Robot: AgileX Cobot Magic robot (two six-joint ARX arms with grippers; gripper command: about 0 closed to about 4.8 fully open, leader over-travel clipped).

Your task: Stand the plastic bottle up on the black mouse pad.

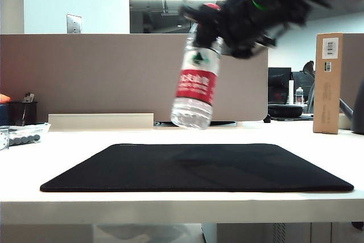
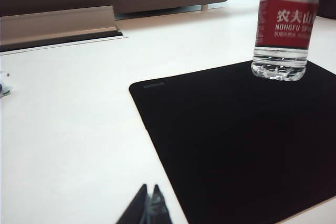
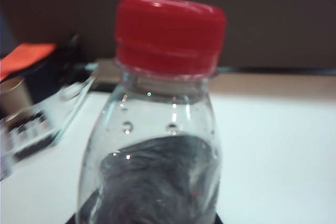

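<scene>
On the far left of the white surface (image 1: 74,140) in the exterior view we see a dark pen cup (image 1: 21,112) and a clear plastic packet of small grey pieces (image 1: 23,135); a beige partition wall (image 1: 102,72) runs behind them. Nearer the middle we have the large thin flat black rectangular mouse pad (image 1: 193,169), lying flat, with nothing resting on it. Above its middle hangs the clear ribbed plastic water bottle with red cap and red-and-white label (image 1: 196,83), off the pad, cap up, tilted, base swung leftward. The right tool (image 1: 227,27) grips it at the neck just under the cap; its black body is blurred, green lights on the arm above. In the right wrist view we get the red cap (image 3: 169,32) and the clear shoulder close up, droplets inside; the fingers themselves are not clearly visible there. Further right stand a tall brown cardboard box (image 1: 329,83), upright near the surface's back edge, and a tiny distant bottle (image 1: 299,96) behind.

The left tool (image 2: 148,208) we find only in the left wrist view: dark fingertips (image 2: 139,208) pressed together, closed on nothing, low over bare white surface just beside the pad's near-left edge, well apart from the bottle, whose base (image 2: 278,69) hangs over the pad's far part.
</scene>
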